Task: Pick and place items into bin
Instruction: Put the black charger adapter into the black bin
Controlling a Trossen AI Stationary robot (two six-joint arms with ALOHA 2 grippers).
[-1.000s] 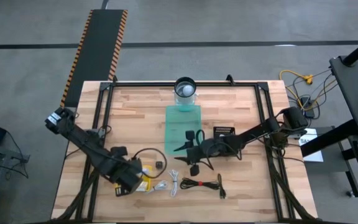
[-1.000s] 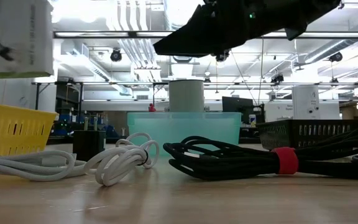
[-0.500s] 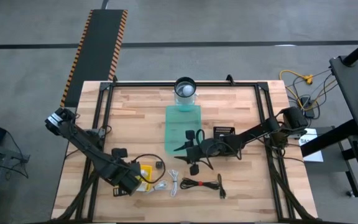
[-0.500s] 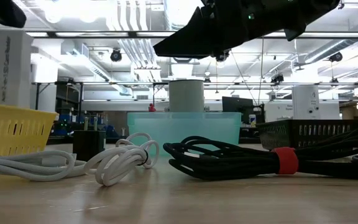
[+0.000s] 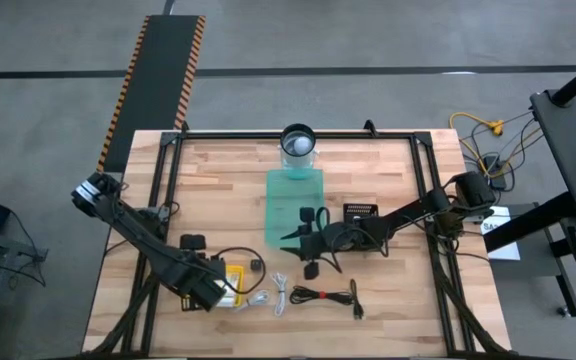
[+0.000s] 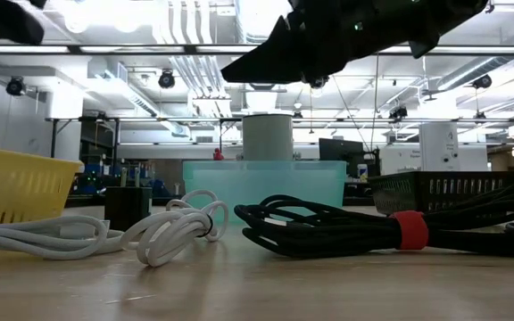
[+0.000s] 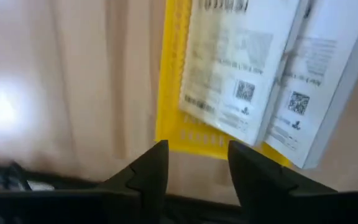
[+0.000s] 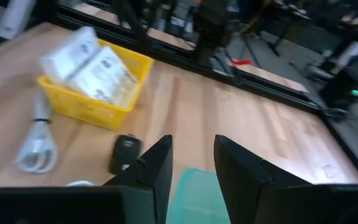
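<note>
Your left gripper (image 7: 191, 163) hangs over the yellow basket (image 7: 174, 74), jaws spread and empty, white packets (image 7: 241, 74) lying inside. Your right gripper (image 8: 191, 163), jaws apart, hovers above the teal bin (image 5: 295, 205); descending carelessly could tip the basket or snag the white cable (image 8: 37, 144)

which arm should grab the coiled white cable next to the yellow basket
Probably the left. Its hand hangs right beside the yellow basket, with the white cable close by. The right hand is farther off, over the green bin.
</note>
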